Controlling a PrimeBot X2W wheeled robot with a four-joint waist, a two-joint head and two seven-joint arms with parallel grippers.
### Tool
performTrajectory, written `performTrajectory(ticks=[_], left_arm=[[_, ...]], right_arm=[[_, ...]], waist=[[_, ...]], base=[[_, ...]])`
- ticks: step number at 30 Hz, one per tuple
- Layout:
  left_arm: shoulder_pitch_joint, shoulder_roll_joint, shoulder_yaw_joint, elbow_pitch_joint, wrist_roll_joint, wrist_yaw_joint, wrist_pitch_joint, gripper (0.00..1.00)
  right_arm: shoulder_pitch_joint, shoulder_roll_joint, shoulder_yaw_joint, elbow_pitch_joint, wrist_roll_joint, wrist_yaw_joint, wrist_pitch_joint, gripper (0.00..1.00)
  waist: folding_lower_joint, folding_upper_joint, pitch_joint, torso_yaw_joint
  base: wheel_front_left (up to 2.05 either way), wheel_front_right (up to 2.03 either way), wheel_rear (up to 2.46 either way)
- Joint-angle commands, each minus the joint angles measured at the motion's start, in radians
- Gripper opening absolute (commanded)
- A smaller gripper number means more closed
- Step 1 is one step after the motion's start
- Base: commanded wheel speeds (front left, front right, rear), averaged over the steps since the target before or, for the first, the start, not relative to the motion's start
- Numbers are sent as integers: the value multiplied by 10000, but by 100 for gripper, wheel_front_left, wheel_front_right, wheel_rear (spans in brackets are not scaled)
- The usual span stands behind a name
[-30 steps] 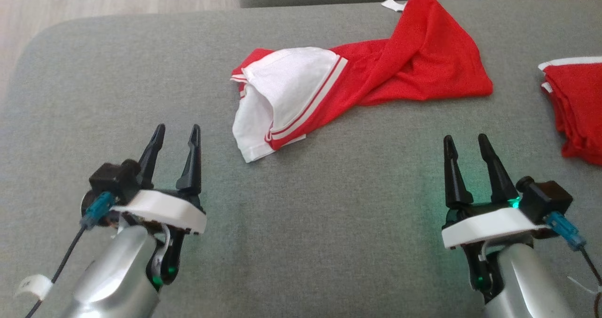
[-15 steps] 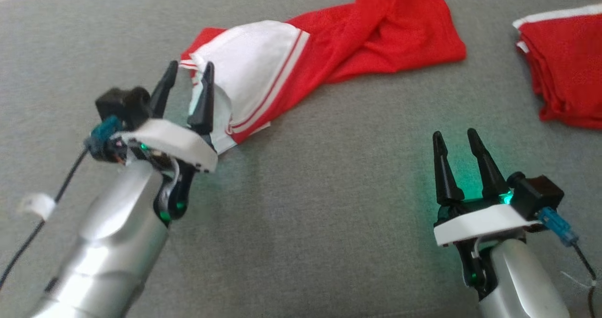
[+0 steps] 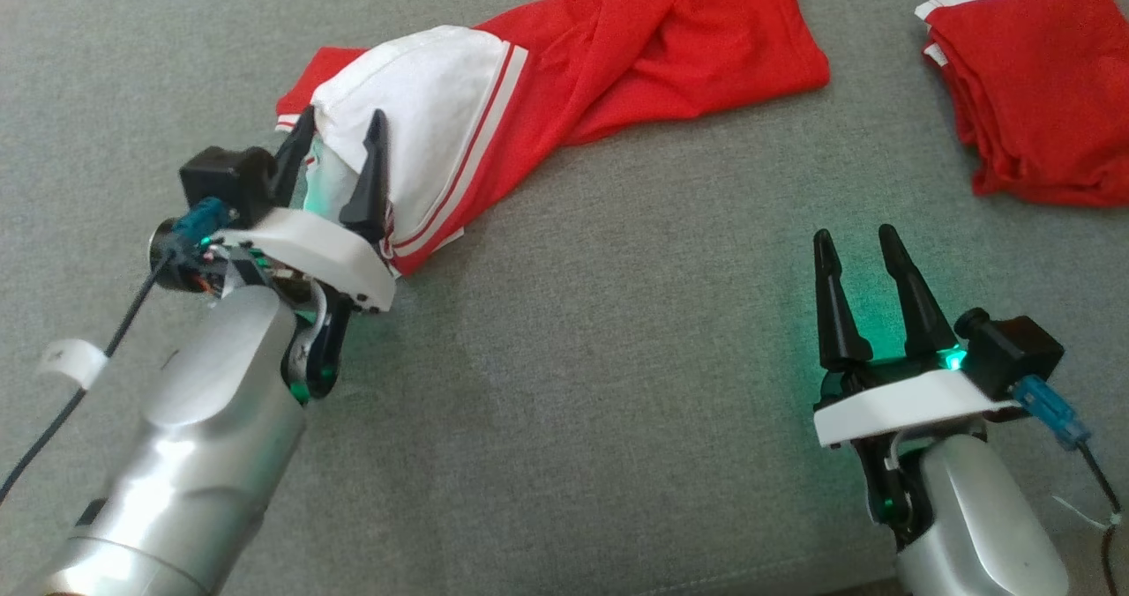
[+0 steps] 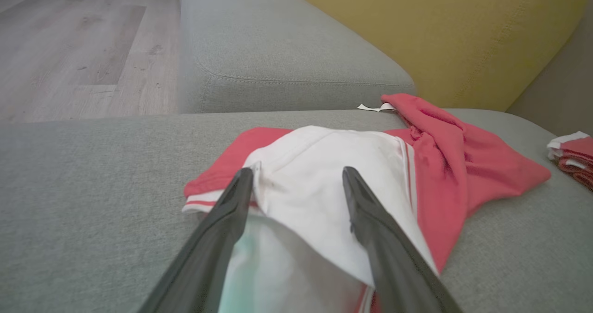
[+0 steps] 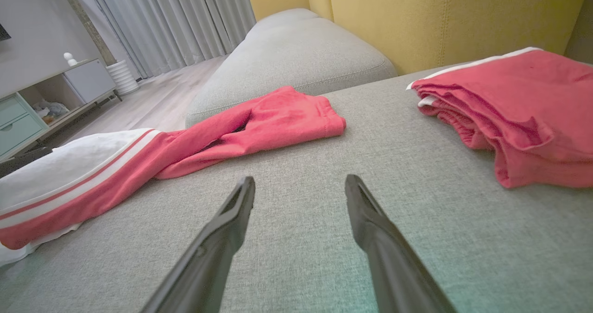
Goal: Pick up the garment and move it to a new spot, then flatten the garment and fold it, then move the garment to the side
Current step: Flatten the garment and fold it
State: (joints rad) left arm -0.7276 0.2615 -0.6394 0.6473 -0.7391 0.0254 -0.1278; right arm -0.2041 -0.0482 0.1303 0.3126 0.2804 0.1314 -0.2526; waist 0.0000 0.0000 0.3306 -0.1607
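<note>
Now: left gripper [image 3: 343, 118] poised at the white end of the garment [image 3: 635, 58], pre-grasp
You have its fingers spread wide astride the white hem, nothing pinched, likely so one close catches the edge; right gripper [image 3: 855, 233] stands wide open, empty, well apart. Garment lies crumpled on the grey cushion [image 3: 573, 384], red body twisted

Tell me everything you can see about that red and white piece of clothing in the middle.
The garment is soft red cloth with a white panel edged by red-and-white stripes at one end. It lies twisted and crumpled on the grey cushion, a small white tag at its far end. The left gripper, open, straddles its white end, not yet closed.
</note>
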Motion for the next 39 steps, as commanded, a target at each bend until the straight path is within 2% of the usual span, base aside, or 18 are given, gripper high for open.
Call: performTrajectory(ticks=[1, 3, 5, 7, 19, 24, 29, 30, 31, 32, 39], left_arm=[[-384, 215, 264, -190, 94, -40, -118, 100], [-430, 214, 189, -185, 179, -56, -184, 100], [-469, 206, 100, -208, 265, -65, -224, 42], [-475, 183, 19, -246, 288, -109, -185, 0], [-288, 345, -224, -712, 340, -88, 11, 0], [-6, 631, 111, -1034, 275, 270, -451, 0], [657, 1057, 381, -1464, 329, 623, -903, 0], [857, 1142, 427, -1586, 350, 708, -976, 25], [1080, 1214, 462, -1714, 385, 805, -1043, 67], [1320, 1290, 489, -1843, 431, 917, -1096, 100], [3237, 1515, 607, -2860, 970, 1949, -1306, 100]], right_arm=[[-137, -20, 242, -257, 24, -7, -92, 100], [-146, -20, 249, -245, 9, -7, -92, 100], [-154, -20, 260, -222, -6, -7, -92, 100], [-159, -20, 281, -197, -12, -7, -92, 100], [-99, -20, 462, -33, 141, -7, -92, 100], [22, -20, 466, -96, 156, -7, -92, 100], [127, -20, 354, -232, -4, -7, -92, 100], [145, -20, 328, -267, -27, -7, -92, 100], [175, -20, 278, -292, -54, -7, -92, 100], [214, -20, 235, -310, -80, -7, -92, 100], [600, -20, -4, -370, -234, -7, -92, 100]], waist=[[0, 0, -20, 14], [0, 0, -57, 38], [0, 0, -111, 66], [0, 0, -162, 90], [0, 0, -685, -3], [0, 0, -1147, 76], [0, 0, -1643, 487], [0, 0, -1724, 573], [0, 0, -1822, 683], [0, 0, -1910, 779], [0, 0, -2443, 1415]], base=[[0, 0, 0], [0, 0, 0], [0, 0, 0], [0, 0, 0], [0, 0, 0], [0, 0, 0], [0, 0, 0], [0, 0, 0], [0, 0, 0], [0, 0, 0], [0, 0, 0]])
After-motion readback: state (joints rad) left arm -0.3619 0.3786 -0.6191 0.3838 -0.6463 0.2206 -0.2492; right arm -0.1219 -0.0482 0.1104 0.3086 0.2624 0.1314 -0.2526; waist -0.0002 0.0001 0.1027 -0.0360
